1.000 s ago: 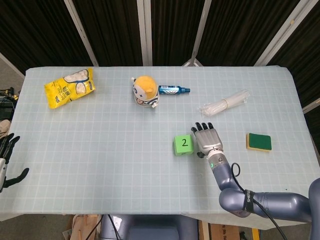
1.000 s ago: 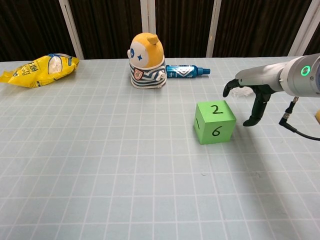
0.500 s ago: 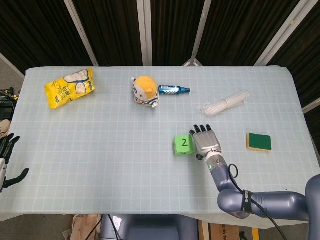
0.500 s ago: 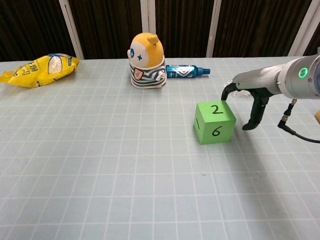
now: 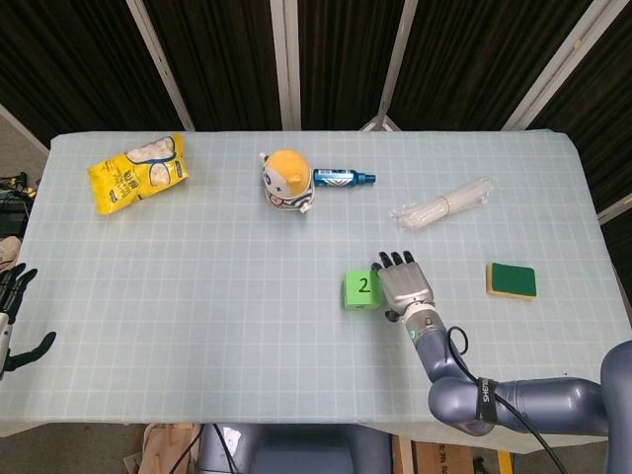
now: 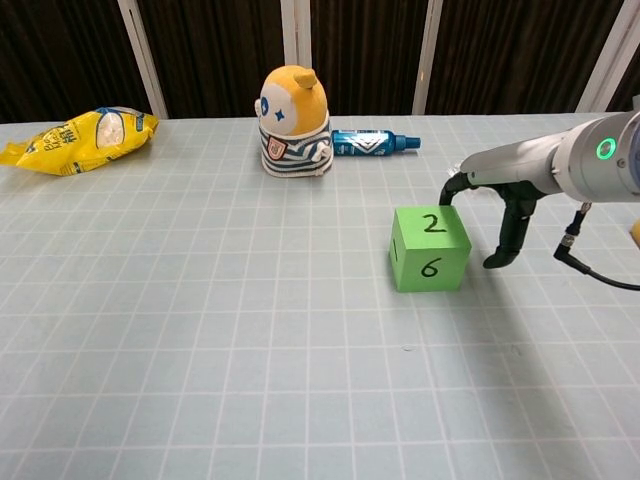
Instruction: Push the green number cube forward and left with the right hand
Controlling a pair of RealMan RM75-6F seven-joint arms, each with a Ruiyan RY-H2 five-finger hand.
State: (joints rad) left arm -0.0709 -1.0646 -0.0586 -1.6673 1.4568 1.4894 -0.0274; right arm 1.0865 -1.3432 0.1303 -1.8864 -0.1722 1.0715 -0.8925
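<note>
The green number cube (image 5: 361,288) sits right of the table's middle, with a 2 on top and a 6 facing the chest camera (image 6: 430,248). My right hand (image 5: 400,282) is right beside the cube's right side, palm down, fingers apart and pointing away from me. In the chest view the right hand (image 6: 495,195) hangs its fingertips (image 6: 450,188) at the cube's upper right edge, touching it or nearly so, and holds nothing. My left hand (image 5: 14,318) hovers off the table's left edge, fingers spread and empty.
A yellow-headed striped toy (image 5: 286,180) and a blue bottle (image 5: 344,178) lie at the back centre, ahead and left of the cube. A yellow snack bag (image 5: 138,173) is at the back left. A clear plastic wrap (image 5: 442,205) and a green sponge (image 5: 511,280) lie right.
My right hand has slid left from a small gap to the cube's right side. The cube has turned very slightly. The left hand has not moved.
</note>
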